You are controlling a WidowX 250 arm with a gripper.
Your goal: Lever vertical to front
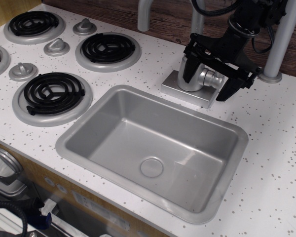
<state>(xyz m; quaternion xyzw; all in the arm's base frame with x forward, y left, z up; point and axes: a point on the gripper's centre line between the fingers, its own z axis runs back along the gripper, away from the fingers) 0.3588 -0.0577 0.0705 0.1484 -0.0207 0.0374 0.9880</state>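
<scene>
Gripper (210, 79) sat low over the faucet body (190, 79), at the back edge of the sink (89, 129). Jaws were spread wide: one black finger (188, 69) on the left of the body, the other (232, 86) out to the right, past the hub end. Neither finger looked clamped on anything, though contact at the hub was hard to judge from this angle.

Lever (214, 79) was between the fingers, sticking out sideways from the body toward the right. Only its round hub end showed clearly; the paddle itself was mostly hidden by the gripper, so I couldn't tell its angle.

Faucet base (180, 91) was a flat square plate on the white speckled counter (281, 148), just behind the sink rim. Spout (144, 15) rose out of frame at top. A grey post (281, 44) stood on the counter right of the gripper.

Left side: black coil burners (52, 94) with grey knobs (56, 47) between them, well apart from the gripper. Sink drain (152, 167) was visible in the basin floor
</scene>
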